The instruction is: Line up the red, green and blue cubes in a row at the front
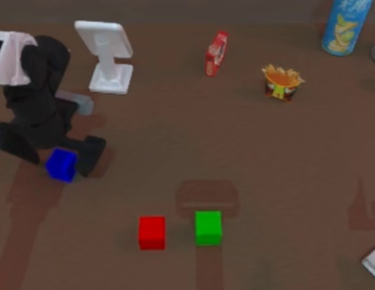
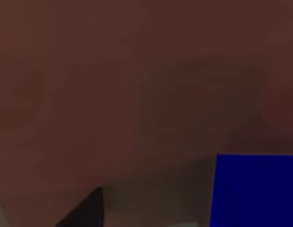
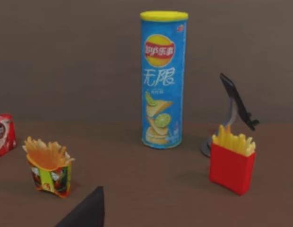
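Note:
At the front centre the red cube (image 1: 152, 232) and the green cube (image 1: 208, 227) sit side by side on the table, a small gap between them. The blue cube (image 1: 60, 164) lies farther back at the left, between the black fingers of my left gripper (image 1: 59, 162). That gripper is open: in the left wrist view bare table shows between one finger (image 2: 87, 210) and the blue cube (image 2: 255, 189). My right arm is parked off the front right; only a white edge (image 1: 374, 261) of it shows. Its gripper is open, with one finger (image 3: 87, 210) over bare table.
A white stand (image 1: 106, 57) rises behind the left arm. At the back are a red snack packet (image 1: 216, 53), a fries cup (image 1: 282, 81) and a blue chips can (image 1: 345, 24). The right wrist view adds a red fries box (image 3: 231, 168) and a black stand (image 3: 236, 106).

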Controlling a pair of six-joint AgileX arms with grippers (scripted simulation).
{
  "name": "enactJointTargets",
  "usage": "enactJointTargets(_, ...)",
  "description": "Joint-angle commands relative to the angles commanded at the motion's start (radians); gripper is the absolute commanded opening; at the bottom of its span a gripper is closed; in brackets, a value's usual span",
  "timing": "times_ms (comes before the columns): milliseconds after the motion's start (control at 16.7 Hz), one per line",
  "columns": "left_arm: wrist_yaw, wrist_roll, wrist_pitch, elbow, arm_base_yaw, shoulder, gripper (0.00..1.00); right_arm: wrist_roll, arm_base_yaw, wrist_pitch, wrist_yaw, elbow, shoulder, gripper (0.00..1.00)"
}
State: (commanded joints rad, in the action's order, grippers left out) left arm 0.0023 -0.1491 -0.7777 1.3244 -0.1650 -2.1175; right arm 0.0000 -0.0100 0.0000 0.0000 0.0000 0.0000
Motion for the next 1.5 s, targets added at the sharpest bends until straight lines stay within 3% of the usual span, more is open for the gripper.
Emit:
enactJointTargets(480, 0.0, 0.0, 0.0, 0.0, 0.0, 0.0, 0.02, 0.0, 0.0, 0.0, 0.0, 0.0, 0.0, 1.0)
enactJointTargets(1080, 0.005, 0.002, -0.02, 0.018, -0.002, 0.041, 0.0, 0.0, 0.0, 0.0, 0.0, 0.0, 0.0, 1.0)
enactJointTargets(1500, 0.005, 0.004, -0.233, 0.145, 0.013, 0.119, 0.0, 0.0, 0.0, 0.0, 0.0, 0.0, 0.0, 1.0)
